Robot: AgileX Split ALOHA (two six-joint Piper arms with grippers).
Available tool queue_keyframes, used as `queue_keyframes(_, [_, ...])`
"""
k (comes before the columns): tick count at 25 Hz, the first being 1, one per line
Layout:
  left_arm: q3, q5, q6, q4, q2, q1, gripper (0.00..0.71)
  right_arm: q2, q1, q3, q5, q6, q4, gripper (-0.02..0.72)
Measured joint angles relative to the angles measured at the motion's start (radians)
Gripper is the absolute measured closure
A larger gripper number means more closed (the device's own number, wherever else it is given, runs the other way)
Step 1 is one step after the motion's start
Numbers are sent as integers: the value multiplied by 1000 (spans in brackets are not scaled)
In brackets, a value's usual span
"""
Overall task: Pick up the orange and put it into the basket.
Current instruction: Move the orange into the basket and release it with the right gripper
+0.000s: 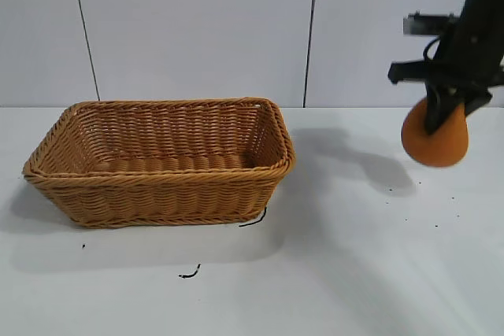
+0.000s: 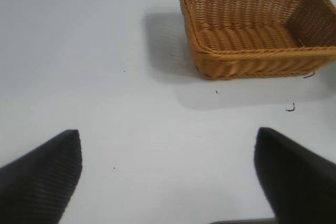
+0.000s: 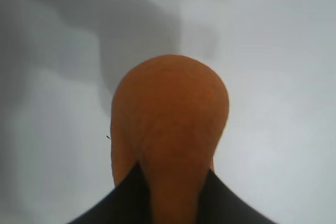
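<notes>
orange: the orange [image 1: 435, 142] is held in the air at the far right of the exterior view, well above the table [image 1: 354, 273], with its shadow cast on the surface below and to the left of it.

orange axis: the narrow knobby end is taken up between the fingers and the rounded base hangs downward, so the long axis is judged close to vertical, slightly tilted.

right gripper: the right gripper [image 1: 447, 112] is closed around the upper part of the fruit; in the right wrist view the two dark fingers [image 3: 115, 203] are seen pinching the tapered neck of the orange [image 3: 170, 124] from both sides.

basket: the basket [image 1: 276, 164] is set on the table left of centre in the exterior view, its opening upward and nothing seen inside it.

key relation: the basket lies well apart from the held orange, toward the left arm's side; the fruit's lower part hangs below the level of the braided rim, so a lift is judged needed before a sideways carry over the near wall and lowering.

left gripper: the left gripper [image 2: 168, 174] hovers over bare table with its fingers spread wide and nothing between them; the basket [image 2: 199, 51] is seen farther off in its view.

nearer arm: the orange is already with the right arm, so the carry is judged to fall to it alone.
</notes>
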Motion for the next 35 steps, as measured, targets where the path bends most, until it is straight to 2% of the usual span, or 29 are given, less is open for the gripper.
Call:
queue_keyframes(6, [0,0,0,0,0,0,71,0,94,-106,19,0,-7,617])
queue_keyframes(10, [0,0,0,0,0,0,71,0,213,-113,18,1,-7,617])
queue_keyframes(18, [0,0,0,0,0,0,71,20,470,-115,-69,4,-12,617])
queue_keyframes(22, [0,0,0,0,0,0,71,88,549,-116,-112,6,-14,617])
queue_keyframes(29, [0,0,0,0,0,0,71,267,571,-116,-259,18,6,617])
queue_keyframes(35, [0,0,0,0,0,0,71,346,569,-115,-273,19,27,617])
